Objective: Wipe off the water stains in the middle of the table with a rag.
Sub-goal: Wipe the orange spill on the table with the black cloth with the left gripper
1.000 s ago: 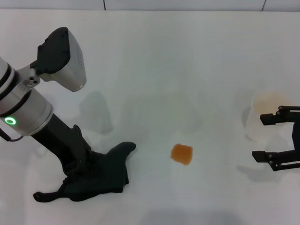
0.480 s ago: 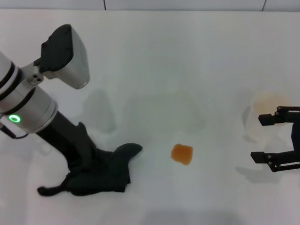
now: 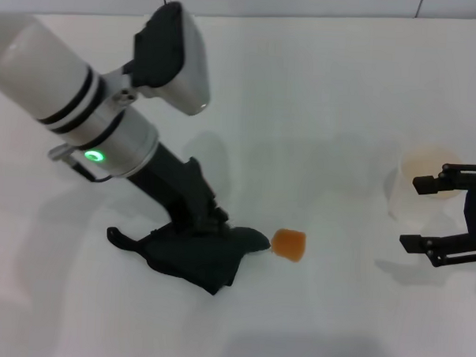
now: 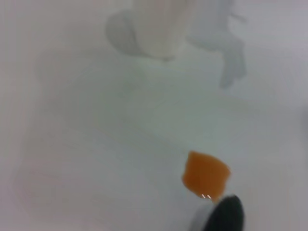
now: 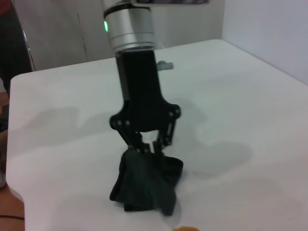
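White bench (image 3: 321,87), dark rag (image 3: 199,252) pinched by left end effector (image 3: 212,225).
Rag corner touching orange water stain (image 3: 289,244) mid-bench. Right end effector (image 3: 438,215) spread open, empty, beside plastic cup (image 3: 415,182).

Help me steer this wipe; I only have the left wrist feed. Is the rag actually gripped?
Observer: Yes. The left end effector is shut on the rag, which lies on the table.
Operator: How much cloth trails behind the corner I see?
Observer: Most of it. The bunch lies to the robot's left of the water stains, with only the corner beside them.
Operator: Anything on the far side?
Observer: The right end effector hangs open beside the cup.
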Controlling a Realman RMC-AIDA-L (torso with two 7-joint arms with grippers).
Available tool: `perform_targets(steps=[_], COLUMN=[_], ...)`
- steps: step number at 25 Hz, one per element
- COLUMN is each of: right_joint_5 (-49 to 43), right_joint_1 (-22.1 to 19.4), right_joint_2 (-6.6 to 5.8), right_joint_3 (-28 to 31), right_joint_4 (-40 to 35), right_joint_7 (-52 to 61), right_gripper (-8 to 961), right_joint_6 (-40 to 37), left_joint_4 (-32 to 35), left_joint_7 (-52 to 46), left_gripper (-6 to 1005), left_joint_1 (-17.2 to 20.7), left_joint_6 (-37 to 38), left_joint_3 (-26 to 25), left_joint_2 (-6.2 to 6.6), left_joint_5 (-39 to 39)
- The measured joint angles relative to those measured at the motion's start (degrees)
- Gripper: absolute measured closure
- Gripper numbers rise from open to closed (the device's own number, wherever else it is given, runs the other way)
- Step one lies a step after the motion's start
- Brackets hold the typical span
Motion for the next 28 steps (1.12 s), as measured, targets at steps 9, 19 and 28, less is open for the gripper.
perform_targets(steps=[9, 19, 28], right_joint_5=[0.0, 0.2, 0.6], right_joint_1=[0.0, -0.4, -0.7], right_joint_2=[-0.01, -0.01, 0.01], right_joint_3=[0.2, 0.6, 0.5], right_joint_4=[-0.2, 0.0, 0.2], right_joint_7=[0.0, 0.0, 0.4], right_gripper=[126, 125, 125], right_joint_6=[-0.1, -0.4, -0.4], left_joint_4=[-2.1, -1.7, -1.3], left_joint_7=[0.1, -0.1, -0.8], left_gripper=[892, 896, 900], left_joint_1=[-3.9, -3.4, -0.7], left_joint_6=[-4.1, -2.9, -1.5], left_joint_3=[5.2, 4.9, 1.3], left_joint_2=[-0.12, 0.06, 0.28], left_joint_5=[-3.6, -3.6, -1.7])
